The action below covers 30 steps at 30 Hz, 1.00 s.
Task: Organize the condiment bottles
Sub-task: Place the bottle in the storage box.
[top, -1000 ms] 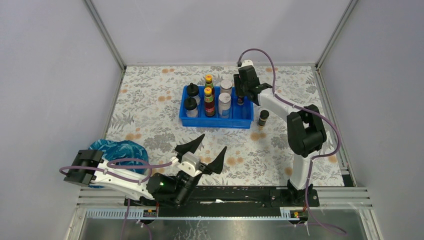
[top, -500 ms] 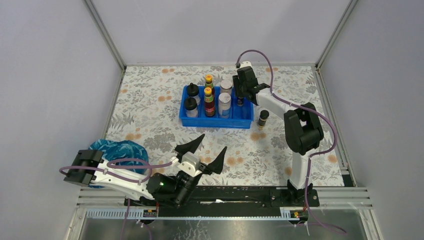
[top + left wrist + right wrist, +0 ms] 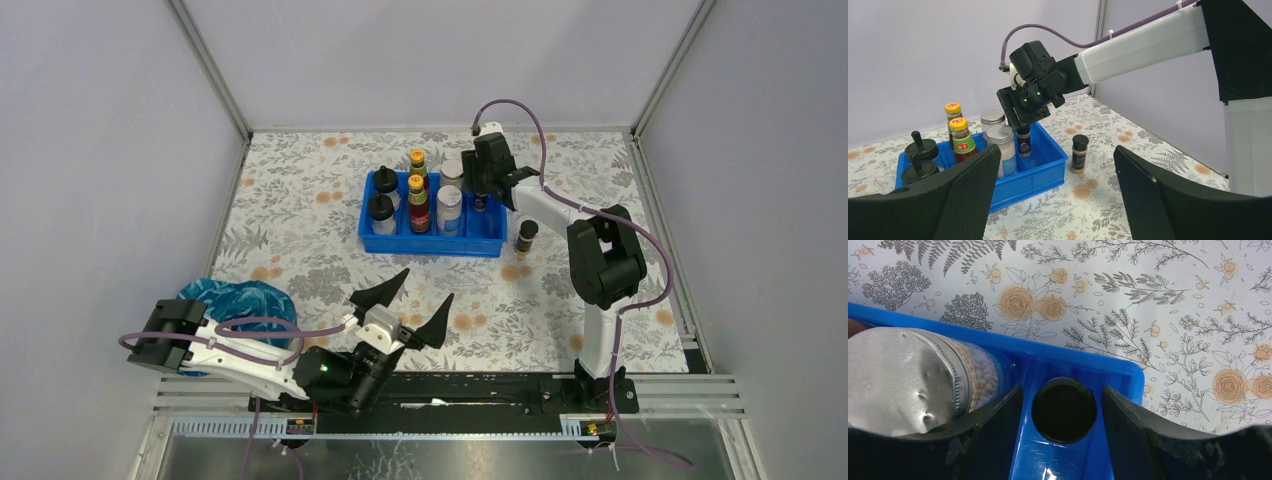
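While its fingers (image 3: 993,430) are standing a little apart from the black cap (image 3: 1064,410) on both sides, not squeezing it, the right gripper (image 3: 1061,392) is hanging over a tiny black-capped bottle (image 3: 1023,142) that is sitting in the far right corner of the blue tray (image 3: 430,246), just beside a silver-lidded jar (image 3: 903,370). The other tiny bottle (image 3: 526,236) is standing on the table (image 3: 300,220) just beside the tray's right edge. The left gripper (image 3: 430,283) is resting wide open and holding nothing near the table's near edge.
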Each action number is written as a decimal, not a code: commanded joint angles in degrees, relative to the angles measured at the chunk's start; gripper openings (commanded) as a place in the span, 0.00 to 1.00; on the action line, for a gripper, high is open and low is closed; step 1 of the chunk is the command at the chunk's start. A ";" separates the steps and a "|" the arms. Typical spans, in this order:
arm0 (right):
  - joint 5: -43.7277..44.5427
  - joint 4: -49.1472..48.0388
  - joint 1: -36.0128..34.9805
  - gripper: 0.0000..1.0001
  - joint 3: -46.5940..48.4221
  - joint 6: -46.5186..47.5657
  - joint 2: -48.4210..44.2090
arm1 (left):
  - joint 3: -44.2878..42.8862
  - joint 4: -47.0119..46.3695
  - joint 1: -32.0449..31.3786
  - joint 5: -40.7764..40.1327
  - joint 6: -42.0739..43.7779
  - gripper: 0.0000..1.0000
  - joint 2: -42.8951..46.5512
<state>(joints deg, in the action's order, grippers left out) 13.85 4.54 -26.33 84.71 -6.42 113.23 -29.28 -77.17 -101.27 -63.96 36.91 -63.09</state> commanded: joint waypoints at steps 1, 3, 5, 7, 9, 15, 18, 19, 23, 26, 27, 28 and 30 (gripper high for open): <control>-0.29 -1.20 -0.52 0.67 1.98 0.44 -0.62 | 0.73 -1.76 -0.58 -0.79 0.37 0.88 0.56; -0.23 -1.28 -0.54 0.67 1.87 0.54 -1.07 | 0.56 -1.60 -0.58 -0.74 0.27 0.88 0.52; -0.10 -1.28 -0.57 0.68 1.94 0.68 -1.61 | 0.33 -1.22 -0.59 -0.75 0.19 0.88 0.43; -0.11 -1.20 -0.54 0.68 2.06 0.76 -2.54 | -0.02 -0.55 -0.59 -0.83 0.03 0.88 0.36; -0.05 -1.32 -0.57 0.68 2.13 0.97 -4.05 | -0.44 0.43 -0.59 -0.86 -0.55 0.88 0.34; 0.78 -1.73 -0.69 0.68 -0.26 0.68 -12.12 | -1.86 5.10 -0.59 -0.91 -3.86 0.88 0.80; 2.05 -2.58 -0.90 0.68 -3.74 0.16 -17.50 | -2.45 8.63 -0.68 -0.84 -6.48 0.88 1.80; 2.69 -2.53 -1.04 0.68 -5.02 -0.09 -19.45 | -2.73 10.44 -0.66 -0.81 -7.59 0.88 2.24; 5.39 -1.24 -1.27 0.68 -11.09 -1.93 -26.85 | -3.15 15.40 -0.67 -0.33 -11.02 0.89 4.09; 7.50 -0.71 -1.44 0.68 -17.27 -3.20 -32.87 | -3.21 18.96 -0.68 0.20 -13.53 0.89 5.61; 8.11 -0.55 -1.42 0.68 -19.29 -3.51 -34.88 | -3.22 21.00 -0.64 0.49 -14.98 0.89 6.06; 8.76 -0.18 -1.40 0.68 -21.48 -3.92 -36.65 | -3.24 22.41 -0.68 0.77 -16.01 0.89 6.56; 10.18 0.79 -1.45 0.69 -25.17 -4.74 -40.38 | -3.45 25.43 -0.68 1.17 -18.65 0.89 7.56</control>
<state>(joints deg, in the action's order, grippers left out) 19.46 3.16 -27.22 65.69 -8.78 78.46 -31.16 -59.05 -101.58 -63.70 24.84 -57.43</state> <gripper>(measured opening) 0.682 0.892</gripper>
